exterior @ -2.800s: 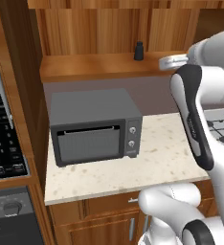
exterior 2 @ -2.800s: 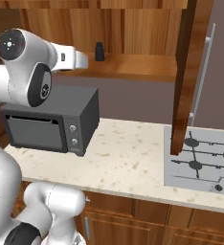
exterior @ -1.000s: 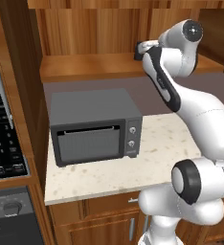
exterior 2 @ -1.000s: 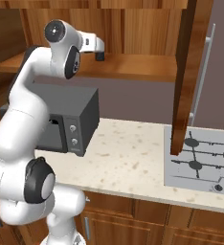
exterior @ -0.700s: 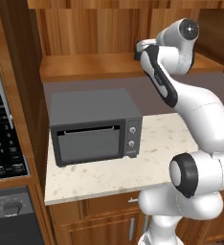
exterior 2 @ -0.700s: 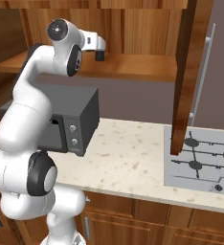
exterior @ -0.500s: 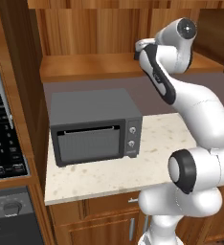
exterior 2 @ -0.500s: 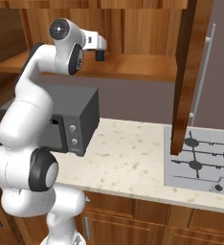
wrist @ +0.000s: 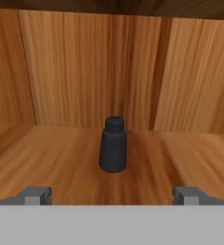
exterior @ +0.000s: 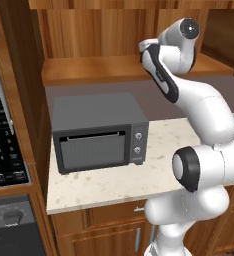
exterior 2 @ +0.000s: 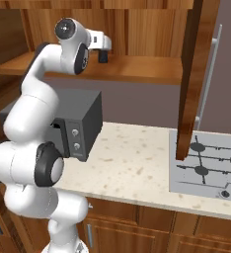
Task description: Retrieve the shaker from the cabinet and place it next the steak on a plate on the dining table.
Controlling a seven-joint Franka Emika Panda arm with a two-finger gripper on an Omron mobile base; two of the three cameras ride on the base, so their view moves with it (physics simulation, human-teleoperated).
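One small black shaker (wrist: 113, 145) stands upright on the wooden shelf of the cabinet (wrist: 190, 95), at the centre of the hand view, with the streaked back panels behind it. Two grey fingertips (wrist: 36, 195) of the gripper (wrist: 113, 196) rise at the lower left and lower right of that frame, spread wide and released, the shaker ahead of them in line with the gap between them and untouched. In the right base view the white arm (exterior 2: 38, 89) climbs from the lower left, its hand reaching over the shelf at the upper left of the frame, where the shaker (exterior 2: 103, 56) shows as a dark shape at the hand's tip. In the left base view the arm bends up the right side toward the shelf in the upper middle. Below the shelf, a dark grey microwave (exterior: 96, 130) sits on the beige speckled tabletop (exterior: 119, 182) at centre left of that frame. A grey stovetop (exterior 2: 211, 165) lies at the right edge of the right base view.
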